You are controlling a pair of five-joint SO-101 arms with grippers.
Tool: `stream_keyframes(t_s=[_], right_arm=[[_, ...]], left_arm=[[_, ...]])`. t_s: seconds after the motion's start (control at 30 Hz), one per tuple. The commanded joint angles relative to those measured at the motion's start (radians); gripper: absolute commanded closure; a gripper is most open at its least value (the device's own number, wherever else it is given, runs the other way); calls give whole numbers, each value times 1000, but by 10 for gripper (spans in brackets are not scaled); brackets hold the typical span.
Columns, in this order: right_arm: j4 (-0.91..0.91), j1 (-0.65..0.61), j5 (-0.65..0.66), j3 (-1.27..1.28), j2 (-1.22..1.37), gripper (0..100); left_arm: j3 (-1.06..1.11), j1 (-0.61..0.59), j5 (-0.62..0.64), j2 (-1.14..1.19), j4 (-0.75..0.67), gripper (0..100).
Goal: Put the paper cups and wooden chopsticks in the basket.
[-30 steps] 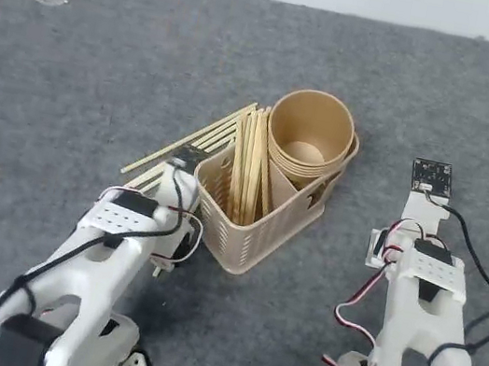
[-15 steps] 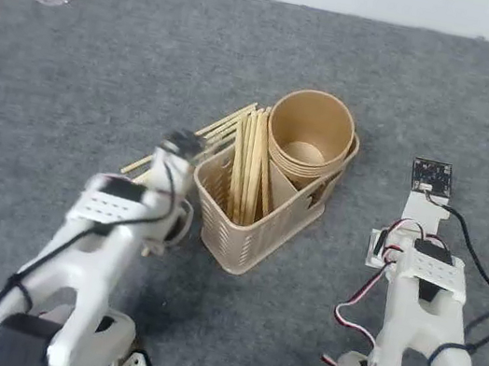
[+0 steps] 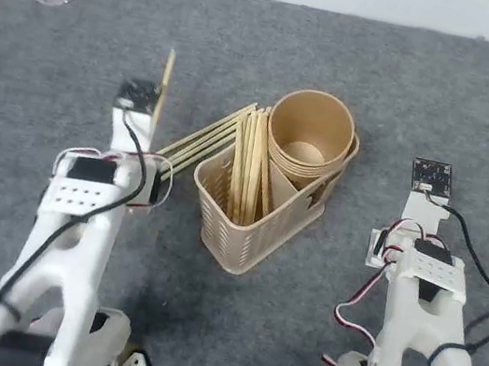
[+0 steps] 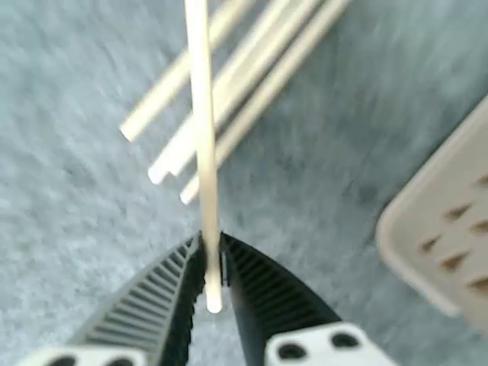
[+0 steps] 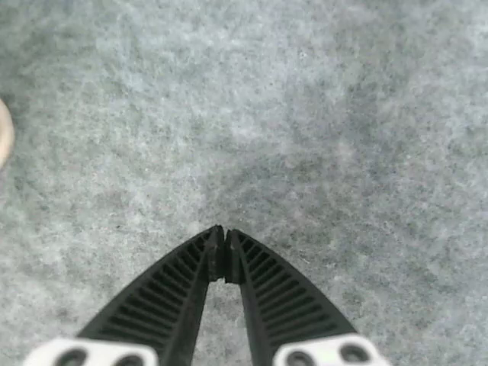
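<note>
A: Your left pincer is clamped on one wooden chopstick. It grips close to the near end, so most of the stick juts out ahead of the tips.

B: That long overhang will swing, so carry it slowly. The basket sits off to one side of the pincer. The loose chopsticks lie on the table just beyond the tips, underneath the held one.

A: Raise the stick enough that its far end clears the basket rim before you turn toward it. I'd judge your target is the compartment with the chopsticks already standing, not the one with the stacked paper cups.

B: Tip the stick end-down over that compartment, then let go. Dropped flat, it could bridge the rim and roll off.

A: Your right pincer is closed on nothing, above bare table and well apart from the basket. Leave it parked.

B: Several chopsticks lie outside the basket, so expect more trips like this one.
</note>
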Motion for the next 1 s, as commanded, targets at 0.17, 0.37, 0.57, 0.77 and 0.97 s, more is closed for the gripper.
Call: stream_keyframes(t_s=[0.17, 0.37, 0.57, 0.77, 0.97], right_arm=[[-13, -7, 12, 0, -31, 991], [-10, -7, 12, 0, -31, 991], [-10, -8, 12, 0, -31, 991], [-13, -8, 12, 0, -31, 991], [-13, -8, 12, 0, -31, 991]], left_arm=[[-27, 262, 221, -783, 132, 991], [166, 453, 201, -1258, -144, 991], [291, 460, 152, -1289, -341, 989], [395, 519, 153, -1293, -376, 989], [585, 551, 152, -1295, -456, 989]])
